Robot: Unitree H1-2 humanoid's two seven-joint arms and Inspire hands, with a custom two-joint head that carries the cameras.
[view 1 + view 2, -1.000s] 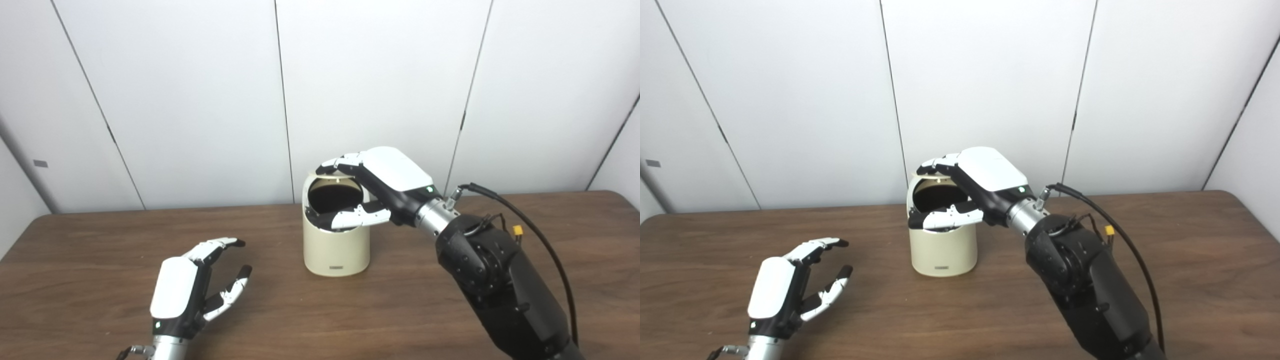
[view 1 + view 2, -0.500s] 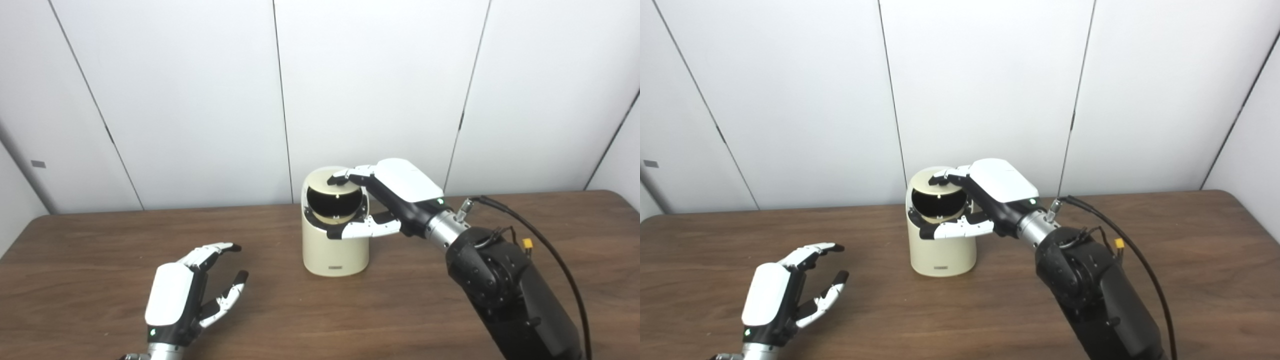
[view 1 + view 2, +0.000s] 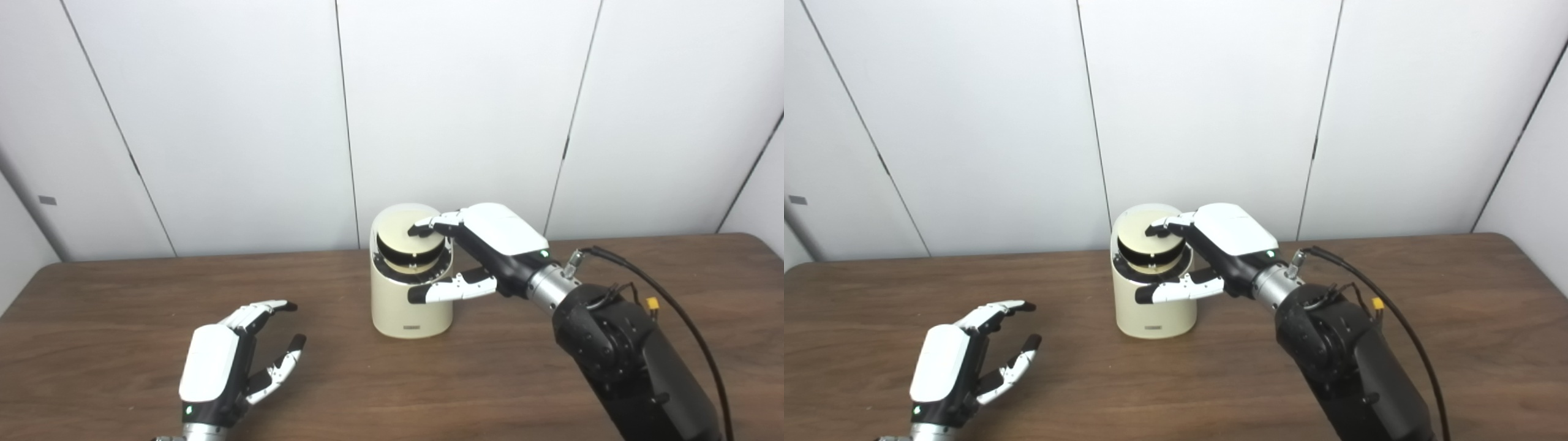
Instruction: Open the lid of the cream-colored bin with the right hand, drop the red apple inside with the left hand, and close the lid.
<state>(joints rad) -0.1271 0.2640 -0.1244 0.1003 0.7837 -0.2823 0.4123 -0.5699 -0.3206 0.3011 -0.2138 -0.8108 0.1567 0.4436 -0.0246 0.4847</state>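
right robot hand [image 3: 484,245] covering bin [image 3: 411,300] mouth

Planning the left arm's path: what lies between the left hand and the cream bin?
Only bare wooden table lies between the left hand and the cream bin; both eye views show it. No apple is visible there.

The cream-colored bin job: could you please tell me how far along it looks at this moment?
No apple is visible anywhere, and the left hand is held open and empty above the table, so the drop looks done, though the inside of the bin is hidden. In hand: the right hand has fingertips on the lid, which is partly lowered with a dark gap beneath. Left: seating the lid fully.
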